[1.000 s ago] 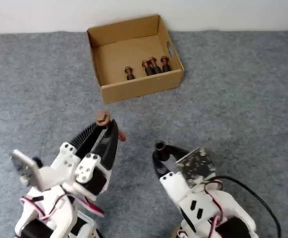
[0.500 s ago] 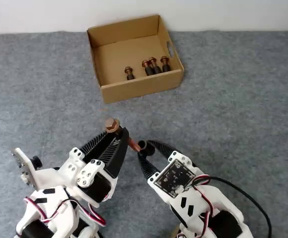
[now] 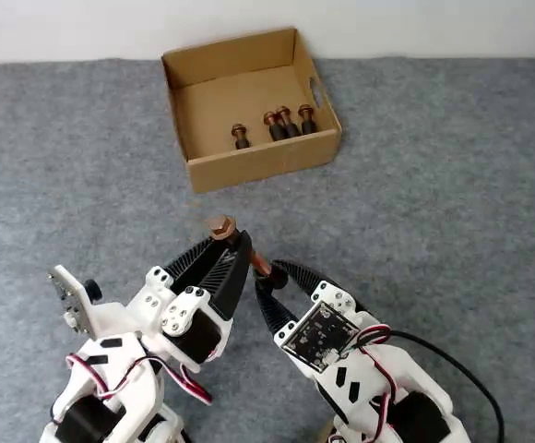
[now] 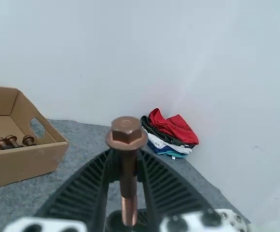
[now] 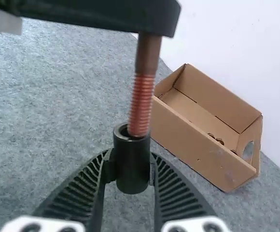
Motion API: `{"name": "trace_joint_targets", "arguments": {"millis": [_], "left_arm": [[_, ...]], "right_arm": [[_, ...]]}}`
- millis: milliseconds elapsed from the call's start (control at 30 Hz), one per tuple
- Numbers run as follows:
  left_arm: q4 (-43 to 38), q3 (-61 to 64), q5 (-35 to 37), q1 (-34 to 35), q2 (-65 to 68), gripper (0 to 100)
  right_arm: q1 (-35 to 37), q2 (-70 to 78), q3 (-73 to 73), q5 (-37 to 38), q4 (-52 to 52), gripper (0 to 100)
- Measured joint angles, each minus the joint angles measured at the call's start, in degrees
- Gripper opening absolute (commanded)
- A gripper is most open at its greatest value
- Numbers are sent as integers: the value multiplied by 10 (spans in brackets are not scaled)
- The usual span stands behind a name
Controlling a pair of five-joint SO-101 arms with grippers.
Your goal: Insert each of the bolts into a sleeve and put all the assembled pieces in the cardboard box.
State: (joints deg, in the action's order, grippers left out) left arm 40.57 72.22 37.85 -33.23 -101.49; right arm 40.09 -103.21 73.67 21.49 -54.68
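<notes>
Mid-table, left claw (image 3: 233, 247) gripping slanted bolt (image 4: 125, 140), right claw (image 3: 271, 276) gripping mating sleeve (image 5: 130, 155)

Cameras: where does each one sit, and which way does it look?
High view: above the table, looking down on the box and both arms, with the left gripper and right gripper.
Left wrist view: on the left arm, looking along its own fingers at the bolt they hold, with the box and wall beyond.
Right wrist view: on the right arm, looking along its own fingers at the sleeve they hold, with the bolt tip entering it.
Shared: both wrist views show the bolt and the box.
</notes>
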Motion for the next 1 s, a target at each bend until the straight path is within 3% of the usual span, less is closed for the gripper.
{"name": "trace_joint_targets", "arguments": {"millis": [267, 833, 1000], "left_arm": [[40, -1, -18, 2, -6, 6], [33, 66, -18, -4, -7, 6], [61, 64, -41, -45, -6, 8]], "right_arm": [[-1, 1, 1, 1, 0, 9], [-1, 1, 2, 1, 0, 9], [-1, 1, 1, 0, 0, 9]]}}
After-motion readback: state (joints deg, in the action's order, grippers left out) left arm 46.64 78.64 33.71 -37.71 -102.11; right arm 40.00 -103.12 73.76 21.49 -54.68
